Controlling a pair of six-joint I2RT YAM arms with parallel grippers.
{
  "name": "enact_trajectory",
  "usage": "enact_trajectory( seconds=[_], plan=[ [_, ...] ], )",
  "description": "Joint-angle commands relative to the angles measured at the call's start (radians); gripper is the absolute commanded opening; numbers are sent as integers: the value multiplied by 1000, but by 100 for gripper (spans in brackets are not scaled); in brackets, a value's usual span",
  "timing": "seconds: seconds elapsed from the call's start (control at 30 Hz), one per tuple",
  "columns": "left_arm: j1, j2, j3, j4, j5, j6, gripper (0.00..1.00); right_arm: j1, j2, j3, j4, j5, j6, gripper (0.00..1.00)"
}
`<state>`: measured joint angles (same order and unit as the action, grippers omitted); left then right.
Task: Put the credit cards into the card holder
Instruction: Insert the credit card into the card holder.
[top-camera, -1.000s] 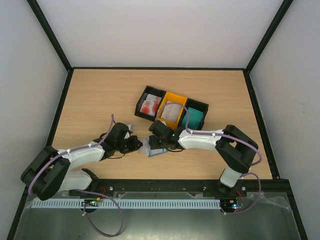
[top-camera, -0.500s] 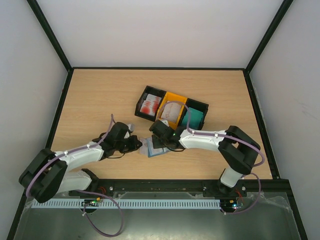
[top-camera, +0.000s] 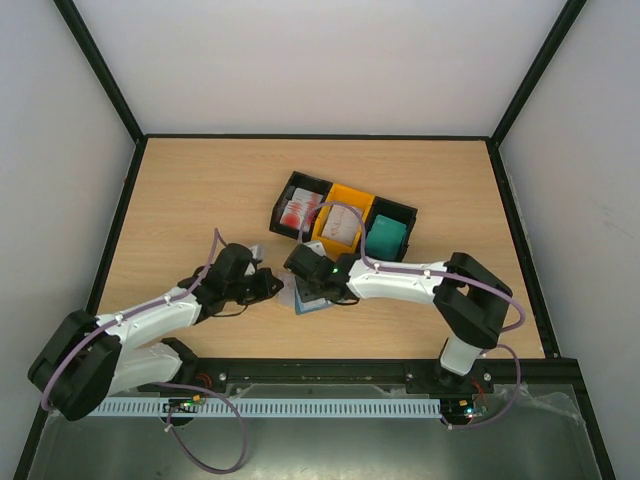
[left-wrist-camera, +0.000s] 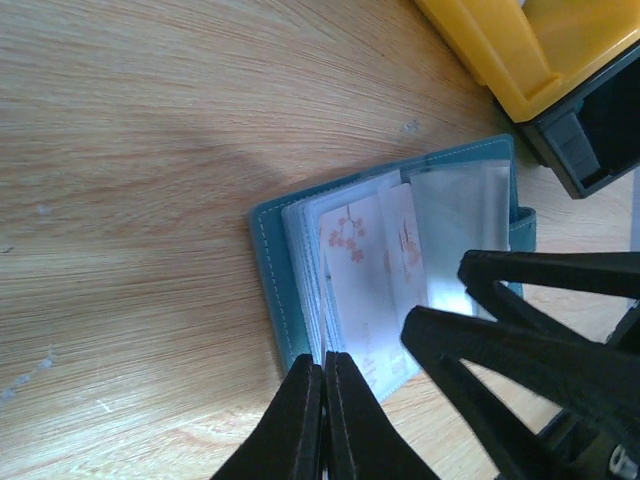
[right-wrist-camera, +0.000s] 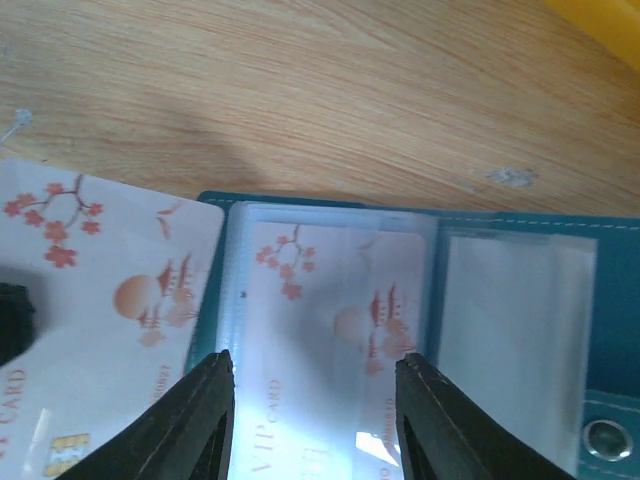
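Note:
The blue-teal card holder (top-camera: 314, 302) lies open on the table between my two grippers. It also shows in the left wrist view (left-wrist-camera: 268, 280) and the right wrist view (right-wrist-camera: 610, 300). A red-and-white credit card (right-wrist-camera: 330, 330) sits in a clear sleeve on its left page. My right gripper (right-wrist-camera: 315, 362) is open just above that page, one finger on each side of the card. My left gripper (left-wrist-camera: 325, 362) is shut at the holder's left edge, holding a second red-and-white credit card (right-wrist-camera: 100, 300) edge-on beside the sleeves. In the top view the left gripper (top-camera: 272, 285) and the right gripper (top-camera: 303, 283) are almost touching.
Three bins stand in a row behind the holder: a black bin (top-camera: 300, 210) with red-and-white cards, a yellow bin (top-camera: 342, 222) with whitish cards, and a black bin (top-camera: 388, 235) with green-teal cards. The yellow bin (left-wrist-camera: 530, 40) is close to the holder's far corner.
My right gripper has risen slightly, over the holder's left page. My left arm has risen slightly. The holder has stayed put.

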<state>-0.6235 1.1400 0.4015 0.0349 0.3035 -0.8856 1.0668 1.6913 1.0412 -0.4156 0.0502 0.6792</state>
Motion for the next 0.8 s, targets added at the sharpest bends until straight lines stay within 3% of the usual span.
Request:
enact_trajectory(
  seconds=[0.0, 0.3, 0.77],
  plan=[
    [-4, -3, -26, 65, 35, -28, 3, 23, 38, 39, -67, 61, -9, 40],
    [-5, 39, -56, 114, 48, -39, 2, 24, 83, 49, -98, 70, -3, 15],
    [-4, 35, -60, 109, 48, -36, 3, 24, 84, 32, -138, 145, 42, 10]
  ],
)
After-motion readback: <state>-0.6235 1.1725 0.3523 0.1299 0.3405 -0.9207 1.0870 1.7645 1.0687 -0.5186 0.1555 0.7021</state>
